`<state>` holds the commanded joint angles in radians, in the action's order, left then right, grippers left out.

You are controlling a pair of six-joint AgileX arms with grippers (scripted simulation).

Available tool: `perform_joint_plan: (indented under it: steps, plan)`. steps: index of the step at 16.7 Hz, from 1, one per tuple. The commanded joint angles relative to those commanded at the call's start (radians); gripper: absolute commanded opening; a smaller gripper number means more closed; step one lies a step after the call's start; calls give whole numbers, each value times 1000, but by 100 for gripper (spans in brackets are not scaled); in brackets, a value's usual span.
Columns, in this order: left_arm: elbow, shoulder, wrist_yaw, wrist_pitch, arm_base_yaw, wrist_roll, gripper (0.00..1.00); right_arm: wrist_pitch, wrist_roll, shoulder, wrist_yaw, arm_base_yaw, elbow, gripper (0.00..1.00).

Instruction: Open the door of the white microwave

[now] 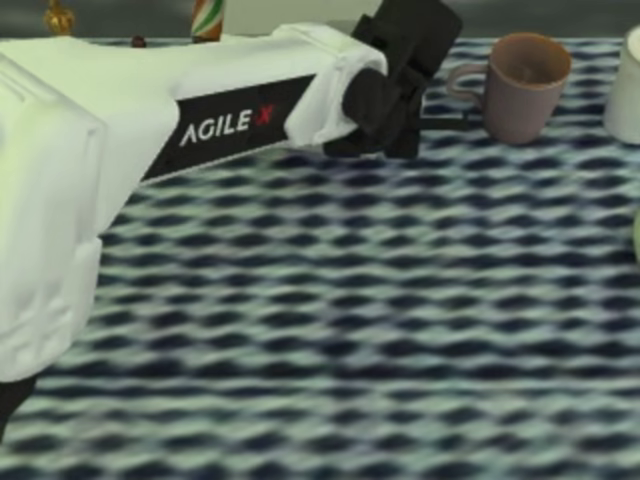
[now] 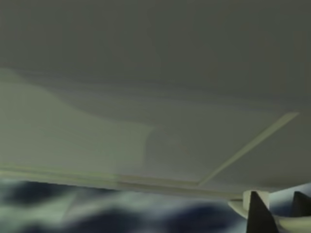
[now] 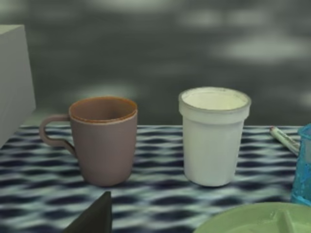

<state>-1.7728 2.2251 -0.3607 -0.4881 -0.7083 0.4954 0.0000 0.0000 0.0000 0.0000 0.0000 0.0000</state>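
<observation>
The white microwave (image 1: 290, 12) is almost wholly hidden behind my left arm at the table's back; its side (image 3: 14, 77) shows in the right wrist view. In the left wrist view the door (image 2: 146, 121) fills the picture as a flat pale panel. Its white handle (image 2: 238, 208) runs between the two dark fingertips. My left gripper (image 1: 400, 100) (image 2: 279, 213) is at the door's edge, shut on that handle. Whether the door stands ajar I cannot tell. My right arm is out of the top view; one dark finger (image 3: 97, 216) shows far to one side.
A brown mug (image 1: 525, 85) (image 3: 104, 141) stands just right of my left gripper, with a white cup (image 1: 628, 85) (image 3: 214, 136) beyond it. A green plate (image 1: 636, 235) (image 3: 257, 221), a blue thing (image 3: 303, 165) and a pen (image 3: 284, 140) lie at the right.
</observation>
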Motion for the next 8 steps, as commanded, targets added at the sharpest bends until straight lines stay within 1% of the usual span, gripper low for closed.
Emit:
perform_joint_plan:
  steps: [5, 8]
  plan:
    - [0, 0, 0, 0, 0, 0, 0, 0, 0, 0, 0, 0, 0, 100]
    - [11, 0, 10, 5, -7, -5, 0, 0, 0, 0, 0, 0, 0, 100]
